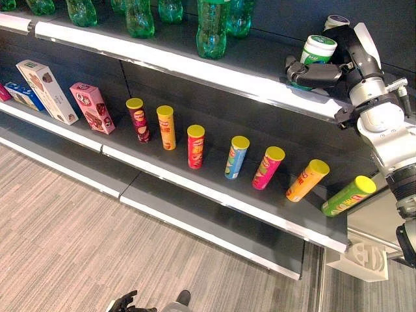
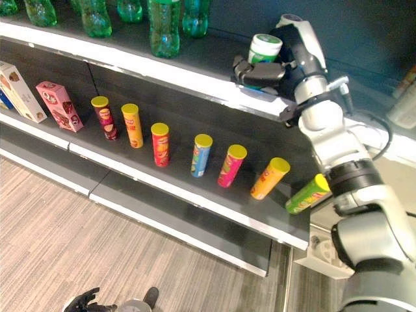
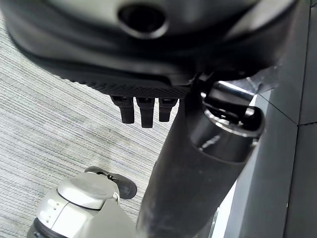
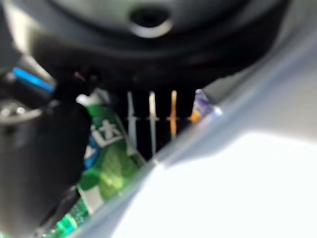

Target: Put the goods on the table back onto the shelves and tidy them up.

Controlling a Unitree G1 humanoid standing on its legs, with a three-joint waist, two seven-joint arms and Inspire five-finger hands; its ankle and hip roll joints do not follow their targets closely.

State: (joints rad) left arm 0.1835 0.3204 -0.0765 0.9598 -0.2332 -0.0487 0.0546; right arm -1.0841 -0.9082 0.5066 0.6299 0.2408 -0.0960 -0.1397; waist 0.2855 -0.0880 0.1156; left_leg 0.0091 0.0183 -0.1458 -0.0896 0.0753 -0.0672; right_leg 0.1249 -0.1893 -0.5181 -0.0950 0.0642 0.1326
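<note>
a: state of the fingers?
b: right hand point(image 1: 313, 73) has its fingers curled round a green jar point(image 1: 315, 53) with a white lid, at the front lip of the upper shelf point(image 1: 195, 68). jar stands upright, long axis vertical, lid above the fingers, thumb in front of it.

a: the other hand?
b: left hand point(image 1: 123, 303) hangs low over the floor point(image 1: 65, 221), well below that shelf, fingers loosely bent, holding nothing.

a: counts?
b: one jar in the hand. a second white-lidded jar point(image 1: 336, 21) just behind it. seven crisp tubes point(image 1: 236, 156) in a row on the shelf below the upper one. green bottles point(image 1: 212, 27) along the upper shelf, cut off, not countable. pink box point(image 1: 92, 108) and cream box point(image 1: 47, 91) left of the tubes.
</note>
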